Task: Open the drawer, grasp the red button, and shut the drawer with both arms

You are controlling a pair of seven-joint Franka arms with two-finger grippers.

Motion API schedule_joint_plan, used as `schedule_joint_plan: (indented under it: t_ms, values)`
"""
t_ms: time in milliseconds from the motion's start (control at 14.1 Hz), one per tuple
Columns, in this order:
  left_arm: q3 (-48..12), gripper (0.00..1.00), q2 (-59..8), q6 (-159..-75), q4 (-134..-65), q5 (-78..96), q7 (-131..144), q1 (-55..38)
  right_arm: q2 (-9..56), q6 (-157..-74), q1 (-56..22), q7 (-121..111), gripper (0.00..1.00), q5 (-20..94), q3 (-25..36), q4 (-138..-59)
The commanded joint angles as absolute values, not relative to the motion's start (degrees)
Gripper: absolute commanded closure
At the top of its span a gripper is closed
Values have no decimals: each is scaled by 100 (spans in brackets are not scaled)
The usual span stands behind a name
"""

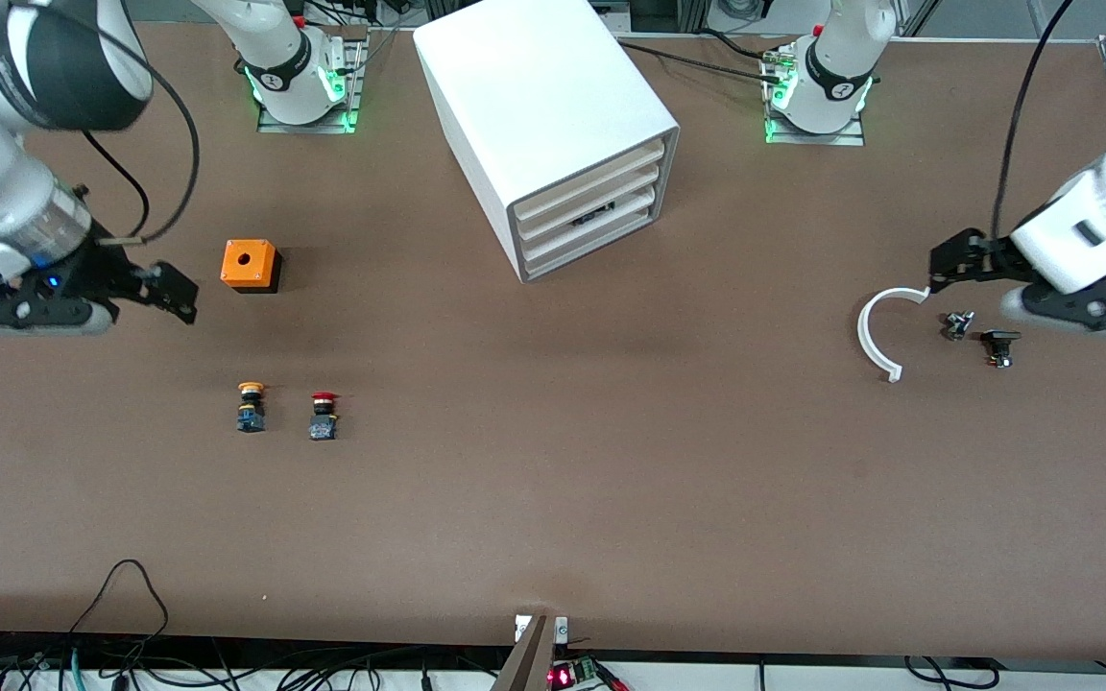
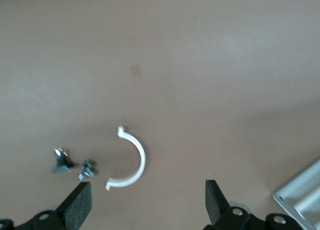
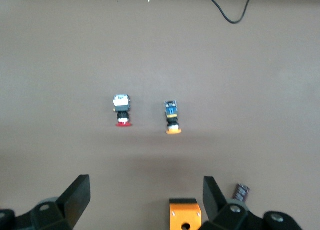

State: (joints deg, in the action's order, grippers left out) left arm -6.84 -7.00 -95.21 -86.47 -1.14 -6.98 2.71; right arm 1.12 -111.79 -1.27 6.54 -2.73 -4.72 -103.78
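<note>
The red-capped button (image 1: 324, 415) stands on the bare table, nearer to the front camera than the orange box; it also shows in the right wrist view (image 3: 122, 110). The white drawer cabinet (image 1: 553, 125) stands at the middle of the table near the bases, and its drawers (image 1: 591, 216) look shut. My right gripper (image 1: 176, 291) is open and empty, up over the table beside the orange box; in its wrist view (image 3: 145, 197) the jaws stand wide apart. My left gripper (image 1: 949, 264) is open and empty over the white half ring, and shows wide open in its wrist view (image 2: 147, 205).
A yellow-orange-capped button (image 1: 251, 406) stands beside the red one. An orange box with a hole (image 1: 250, 265) sits toward the right arm's end. A white half ring (image 1: 875, 331) and two small dark parts (image 1: 958, 324) (image 1: 999, 345) lie toward the left arm's end.
</note>
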Motion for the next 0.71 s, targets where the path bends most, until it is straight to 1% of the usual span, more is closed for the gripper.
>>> schedule_joint_plan:
  t_ms: [0,71,142,284,355,497,639]
  values:
    - [-2,0,245,-10266,-9825,-52,-923,-359,-456,-10839,18,650,0,-308,-659,-10828]
    - [9,0,229,-9926,-9774,-53,-888,-334,-527,-10715,18,659,0,-299,-659,-10828]
    - [9,0,72,-9610,-9565,-53,-888,-264,-597,-10627,18,659,0,-299,-659,-10811]
    - [0,0,-245,-8670,-8950,-53,-879,-193,-650,-10468,9,703,0,-255,-668,-10723]
    - [-17,0,-324,-8631,-8825,-53,-940,-185,-642,-10407,17,686,0,-168,-668,-10636]
    - [9,0,-343,-8675,-8815,9,-958,-176,-642,-10275,18,616,0,52,-642,-10539]
    - [0,0,-343,-8675,-8815,-53,-958,-176,-589,-10012,9,711,0,44,-659,-10293]
